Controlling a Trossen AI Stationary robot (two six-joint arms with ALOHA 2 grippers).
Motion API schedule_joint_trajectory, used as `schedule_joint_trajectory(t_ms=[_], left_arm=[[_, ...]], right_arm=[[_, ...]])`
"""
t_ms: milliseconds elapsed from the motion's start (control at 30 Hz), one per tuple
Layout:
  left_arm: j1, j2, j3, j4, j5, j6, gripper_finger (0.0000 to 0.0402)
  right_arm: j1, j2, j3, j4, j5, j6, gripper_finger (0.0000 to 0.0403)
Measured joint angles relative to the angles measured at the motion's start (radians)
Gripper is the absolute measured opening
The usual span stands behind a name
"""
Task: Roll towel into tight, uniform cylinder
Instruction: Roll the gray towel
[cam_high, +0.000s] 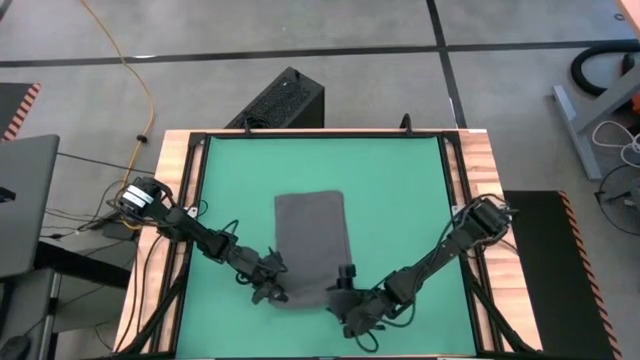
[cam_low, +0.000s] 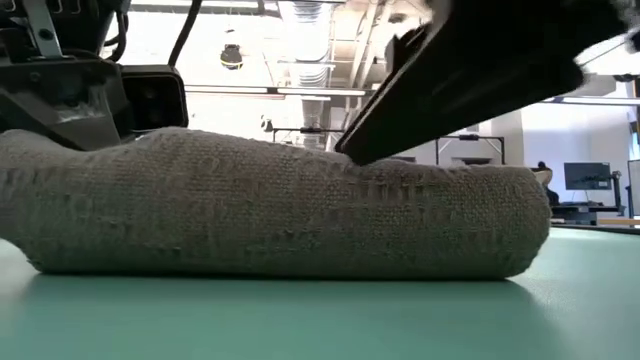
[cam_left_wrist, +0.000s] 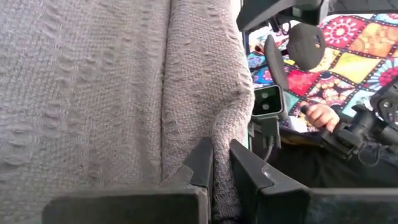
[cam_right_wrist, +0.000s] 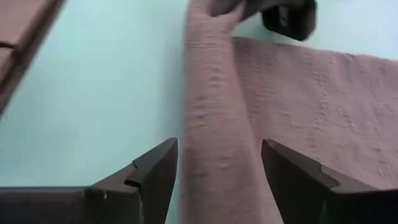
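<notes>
The towel (cam_high: 312, 240) lies in the middle of the green desk (cam_high: 400, 190). Most of it is flat. Only the edge nearest the arms is turned over into a thick, soft hump. In the low view this hump (cam_low: 280, 205) looks like a fat grey log lying on the desk. It is puffy and loose, not tight.

The left pincer (cam_high: 277, 293) is at the left end of that rolled edge. Its two fingers are pressed close with a fold of towel (cam_left_wrist: 214, 155) pinched between them.

The right pincer (cam_high: 345, 290) is at the right end of the roll. Its fingers (cam_right_wrist: 155, 171) are spread wide, one on each side of the rolled part (cam_right_wrist: 217, 155). They do not squeeze it.

So I think the job has only just begun. One small turn is made. The long flat part of the towel on the far side is not rolled yet, and it all has to be wound up. The roll also needs to get tighter and more even from end to end.

In the left wrist view, a person's hand (cam_left_wrist: 320, 115) shows beyond the desk.
</notes>
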Motion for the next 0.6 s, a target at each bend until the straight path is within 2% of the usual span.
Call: schedule_joint_trajectory(t_ms=[167, 267, 367, 533, 600], left_arm=[[0.0, 0.0, 0.003, -0.009, -0.021, -0.029, 0.0016], [0.0, 0.001, 0.003, -0.008, -0.024, -0.018, 0.0018], [0.0, 0.004, -0.001, 0.023, -0.002, 0.029, 0.0032], [0.012, -0.011, -0.007, 0.056, 0.075, 0.093, 0.0064], [0.014, -0.033, -0.005, 0.011, 0.086, 0.097, 0.0069]], right_arm=[[-0.032, 0.0, -0.027, -0.015, -0.008, 0.056, 0.0252], [-0.057, 0.0, -0.031, -0.058, -0.047, 0.115, 0.0228], [-0.082, 0.0, -0.031, -0.091, -0.109, 0.152, 0.0174], [-0.11, 0.0, -0.03, -0.093, -0.215, 0.159, 0.0042], [-0.119, 0.0, -0.03, -0.093, -0.273, 0.176, 0.0027]])
